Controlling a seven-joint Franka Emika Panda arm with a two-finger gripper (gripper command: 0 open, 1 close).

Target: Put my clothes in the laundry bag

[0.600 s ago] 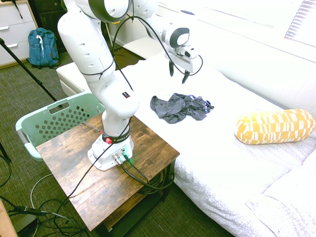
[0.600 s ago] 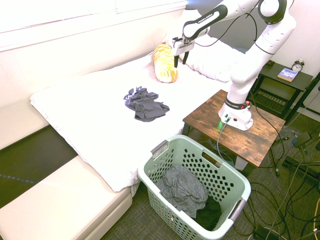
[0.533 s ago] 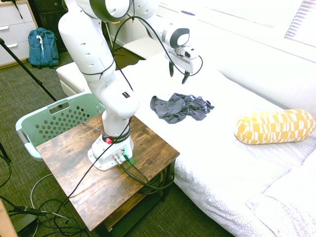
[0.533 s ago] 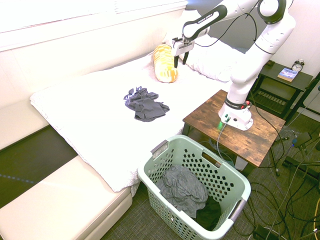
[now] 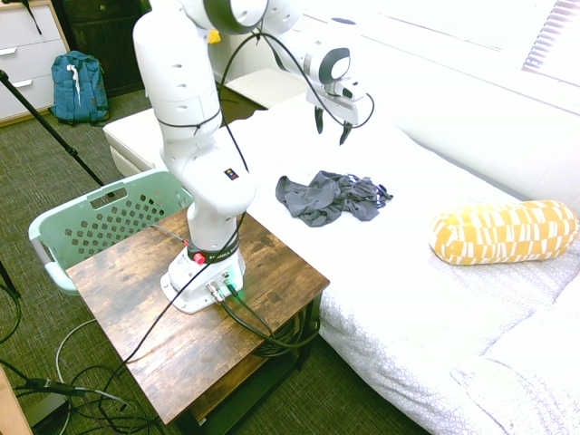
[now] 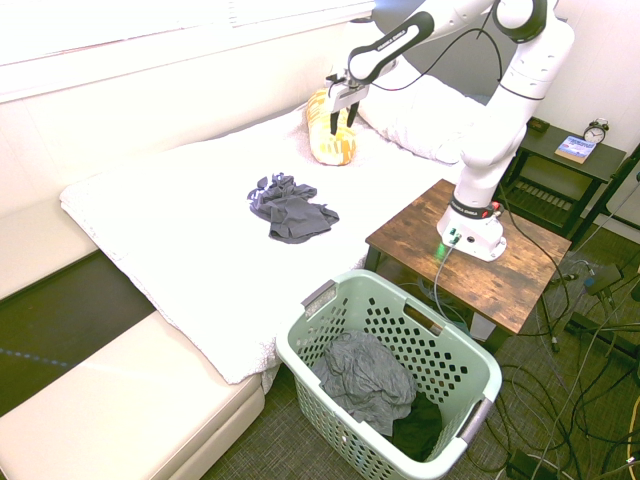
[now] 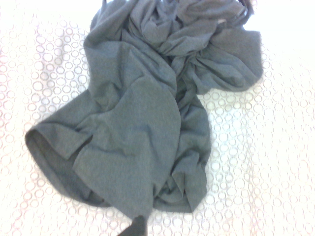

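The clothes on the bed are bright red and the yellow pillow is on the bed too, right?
Not quite: the clothes are dark grey, as the first exterior view shows. The yellow pillow is on the bed too.

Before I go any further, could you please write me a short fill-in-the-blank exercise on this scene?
1. The dark grey clothes on the bed have yet to go into the mint-green ____.
2. The gripper hangs above the bed with its fingers ____.
3. The bolster pillow is patterned in white and ____.
4. On the floor by the white drawers stands a blue ____.

Missing words: laundry basket; open; yellow; backpack.
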